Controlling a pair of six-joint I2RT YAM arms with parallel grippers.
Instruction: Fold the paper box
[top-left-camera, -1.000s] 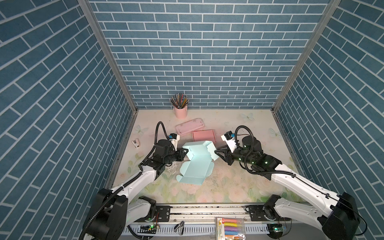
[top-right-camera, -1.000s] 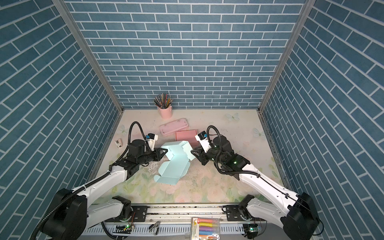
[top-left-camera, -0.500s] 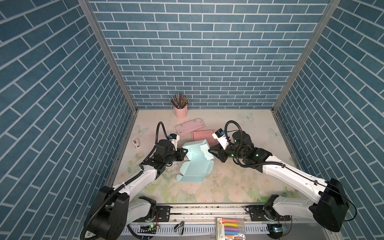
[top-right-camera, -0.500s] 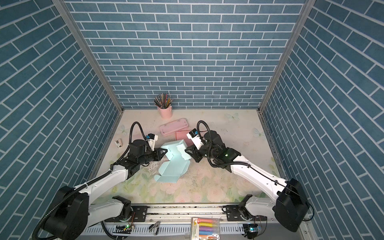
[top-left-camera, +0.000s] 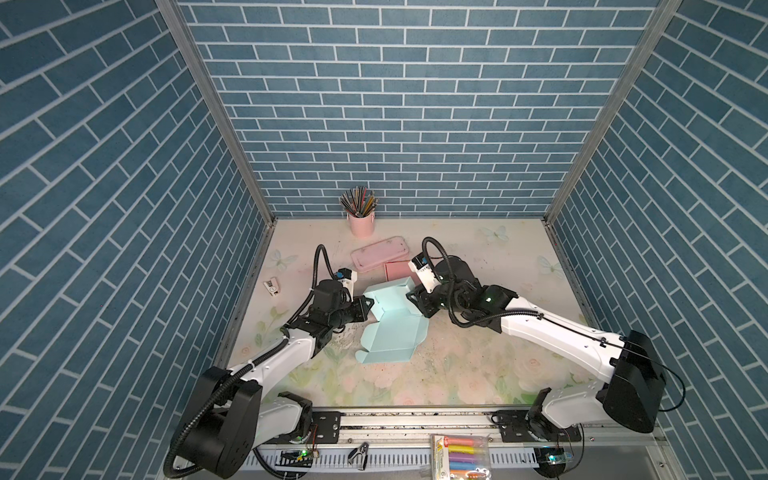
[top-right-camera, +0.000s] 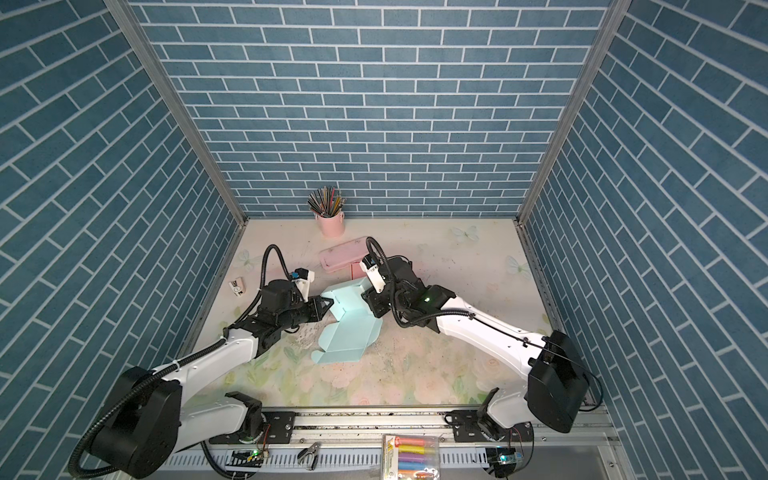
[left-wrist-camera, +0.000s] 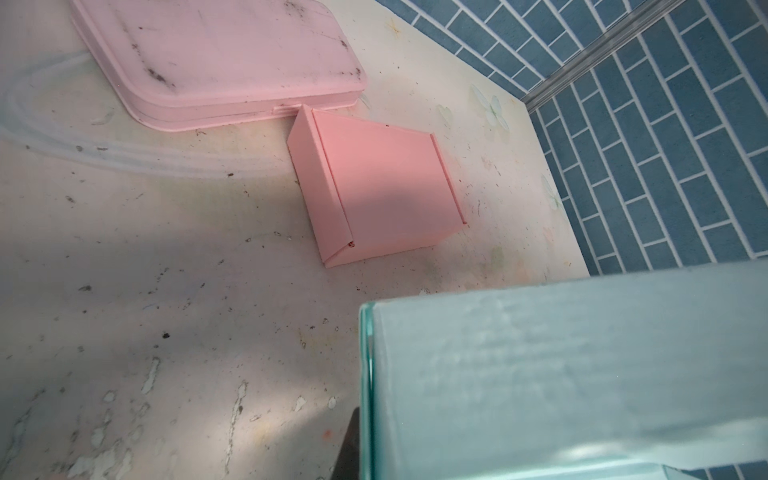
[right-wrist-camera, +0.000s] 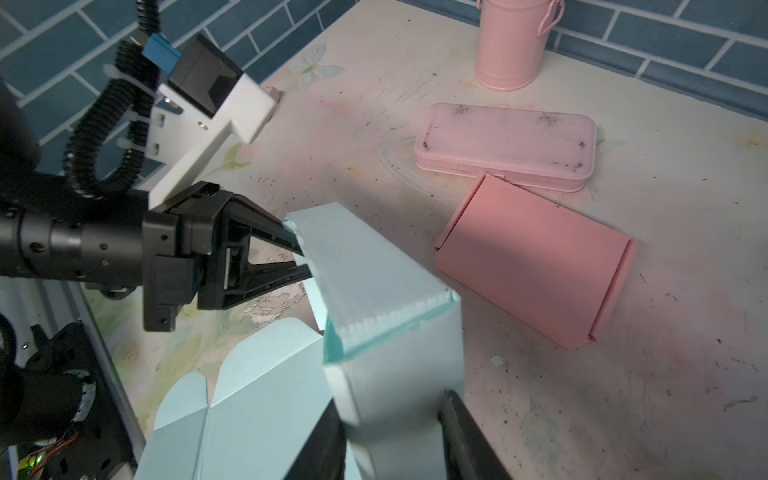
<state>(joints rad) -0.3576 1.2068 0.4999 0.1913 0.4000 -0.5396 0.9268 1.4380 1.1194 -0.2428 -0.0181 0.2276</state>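
Roughly halfway: the paper box (top-left-camera: 390, 332) has its far walls standing, while the near lid panel lies flat and unfolded. The left gripper (right-wrist-camera: 300, 258) pinches its left wall; the right gripper (right-wrist-camera: 390, 415) straddles the right wall — clamped or not, I cannot tell.

right end effector (top-left-camera: 417, 301) advanced, straddling paper box (top-left-camera: 390, 336)

Bright and even from above in both top views, sharp, with wide-angle stretch toward the edges. Dimmer in wrist views: soft shadow across table (left-wrist-camera: 124, 249) and pink box (left-wrist-camera: 386, 187); close-up blur on blue box (left-wrist-camera: 561, 374).
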